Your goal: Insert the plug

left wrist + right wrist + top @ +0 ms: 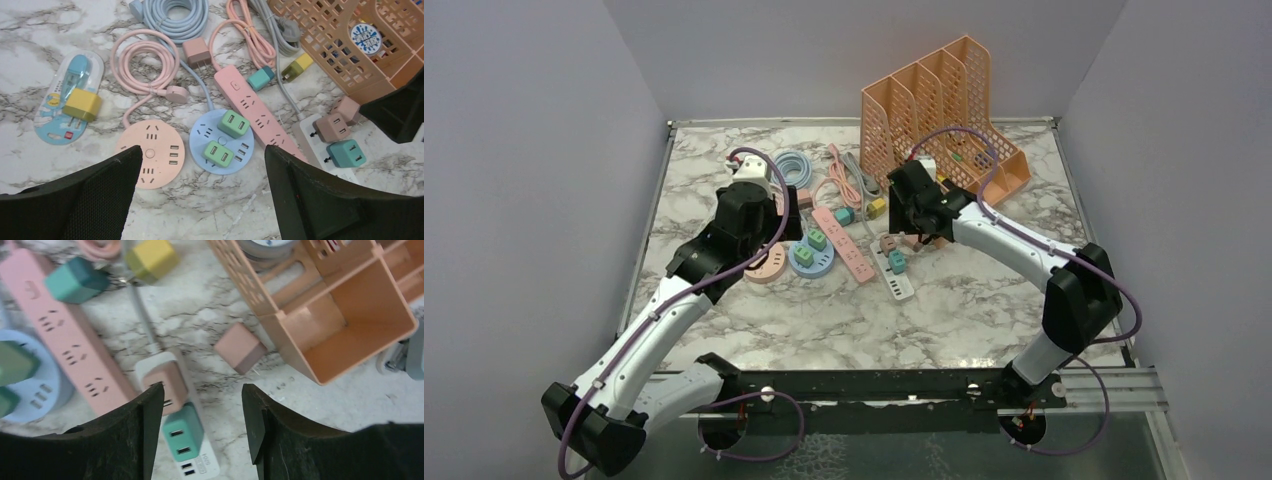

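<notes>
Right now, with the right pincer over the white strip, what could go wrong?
1. The right pincer hangs open over the white strip, where a pink plug and a teal plug sit side by side; coming down could knock either.
2. The loose plug lies close beside the rack; a finger reaching for it may catch the rack wall.

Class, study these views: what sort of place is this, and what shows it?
Probably a robot test bench: a marble-look table boxed in by plain grey walls, a left arm and right arm bolted at its edge, and a pink power strip for plugging practice.
</notes>
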Available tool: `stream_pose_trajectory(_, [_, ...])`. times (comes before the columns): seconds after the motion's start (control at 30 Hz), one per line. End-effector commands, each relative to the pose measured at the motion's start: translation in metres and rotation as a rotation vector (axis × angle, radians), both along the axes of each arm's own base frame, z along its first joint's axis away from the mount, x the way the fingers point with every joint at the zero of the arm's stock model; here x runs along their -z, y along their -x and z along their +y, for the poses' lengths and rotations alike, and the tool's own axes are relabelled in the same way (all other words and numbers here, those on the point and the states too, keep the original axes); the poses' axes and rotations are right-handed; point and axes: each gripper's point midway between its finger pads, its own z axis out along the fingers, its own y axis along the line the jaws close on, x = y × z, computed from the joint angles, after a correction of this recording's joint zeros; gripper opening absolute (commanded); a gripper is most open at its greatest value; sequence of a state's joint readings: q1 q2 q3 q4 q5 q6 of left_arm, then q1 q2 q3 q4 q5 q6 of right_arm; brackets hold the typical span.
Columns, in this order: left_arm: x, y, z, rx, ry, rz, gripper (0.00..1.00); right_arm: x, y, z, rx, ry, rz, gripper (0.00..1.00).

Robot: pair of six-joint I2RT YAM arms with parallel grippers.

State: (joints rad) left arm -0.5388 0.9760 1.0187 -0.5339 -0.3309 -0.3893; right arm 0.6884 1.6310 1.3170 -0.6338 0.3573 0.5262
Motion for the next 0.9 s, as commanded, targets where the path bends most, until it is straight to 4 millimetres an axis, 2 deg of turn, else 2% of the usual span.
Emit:
stream_pose_trajectory(0.0, [-0.01, -0.006, -0.023, 0.043, 0.137, -0.048, 0.94, 0.027, -0.003, -0.032, 0.206, 0.053, 0.002, 0.61])
stream_pose_trajectory(0.17, [-0.008, -0.01, -0.031, 0.054, 0.166, -0.04, 0.94, 0.053, -0.009, -0.037, 0.233, 0.097, 0.014, 0.59])
stream_pose_trajectory(0.37, [-0.006, -0.012, -0.035, 0.061, 0.177, -0.027, 0.94, 0.073, -0.02, -0.04, 0.139, 0.164, 0.024, 0.56])
stream_pose_trajectory(0.43, [-0.005, -0.012, -0.036, 0.064, 0.177, -0.022, 0.94, 0.077, -0.024, -0.035, 0.064, 0.166, 0.028, 0.56])
stream_pose_trajectory(0.6, [-0.003, -0.013, -0.038, 0.07, 0.173, -0.017, 0.94, 0.09, -0.028, -0.022, -0.173, 0.237, 0.05, 0.64])
stream_pose_trajectory(0.7, [-0.003, -0.013, -0.038, 0.072, 0.172, -0.016, 0.94, 0.096, -0.028, -0.024, -0.222, 0.271, 0.06, 0.69])
stream_pose_trajectory(0.87, [-0.002, -0.015, -0.039, 0.073, 0.168, -0.011, 0.94, 0.107, -0.024, -0.021, -0.296, 0.277, 0.102, 0.68])
